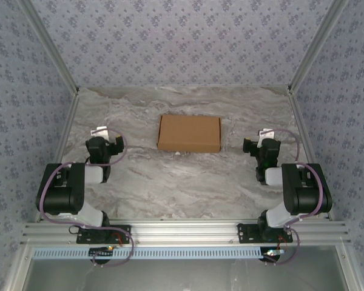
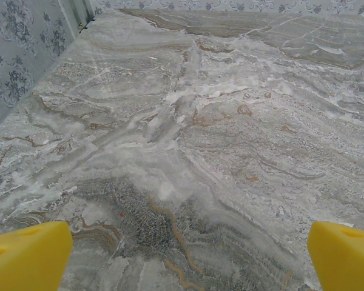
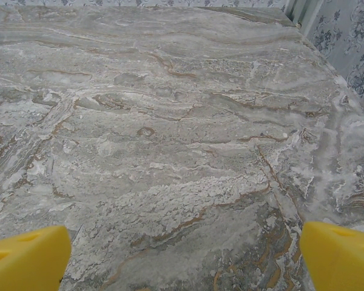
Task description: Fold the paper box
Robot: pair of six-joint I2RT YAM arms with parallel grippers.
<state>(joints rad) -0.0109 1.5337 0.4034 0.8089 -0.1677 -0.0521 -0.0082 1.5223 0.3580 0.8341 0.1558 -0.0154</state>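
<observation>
While looking down from above, find the paper box (image 1: 189,133) lying flat on the marble table (image 1: 170,188), roughly midway between the table's left and right edges and somewhat toward the patterned back wall (image 1: 182,36). Reads as a plain brown, shallow rectangle, long edges running left to right. Cannot tell from this height whether every flap is tucked in. Shows a small pale speck just off the near edge, too small to identify. Lies between the left gripper (image 1: 103,136) and the right gripper (image 1: 264,138), well apart from both, with bare marble all around.

On the left, note the gripper hovering near the table's left side, ahead of its black arm and pointing toward the back. From the left wrist, see the left fingers (image 2: 24,257), yellow, sitting at the two bottom corners of the view, spread wide, bare veined marble between them.

On the right, much the same in mirror: gripper near the table's right side, ahead of its arm. From the right wrist, see the right fingers (image 3: 343,254), also yellow, standing far apart at the bottom corners, gripping nothing, marble stretching away beyond.

Along the near edge, note the aluminium rail (image 1: 182,230) carrying both arm bases side by side.
</observation>
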